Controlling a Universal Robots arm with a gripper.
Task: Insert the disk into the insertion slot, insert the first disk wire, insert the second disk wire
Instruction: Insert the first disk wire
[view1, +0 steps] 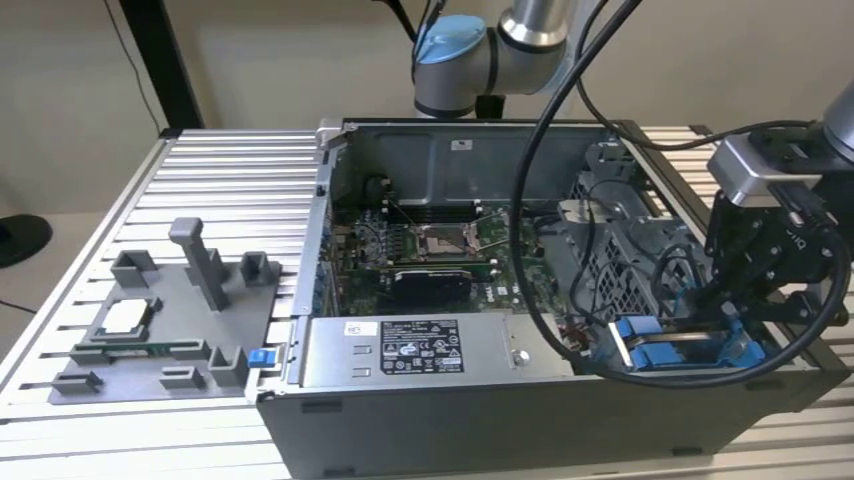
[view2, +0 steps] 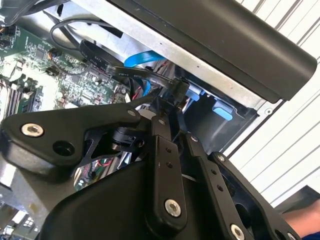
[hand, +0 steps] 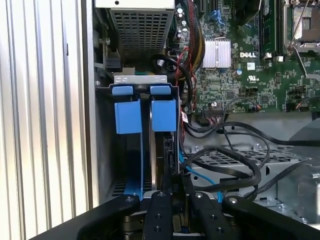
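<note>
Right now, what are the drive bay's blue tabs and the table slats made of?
Blue tabs: moulded plastic by the look, with a matte, uniform colour and rounded edges. Table slats: probably bare aluminium, given the pale metallic sheen and ribbed extruded profile.

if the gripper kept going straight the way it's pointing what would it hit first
Most likely the disk sitting in the slot. The gripper aims at the disk's near end, and the black plug at its tip would touch first. Depth is unclear, so the gap is hard to judge.
</note>
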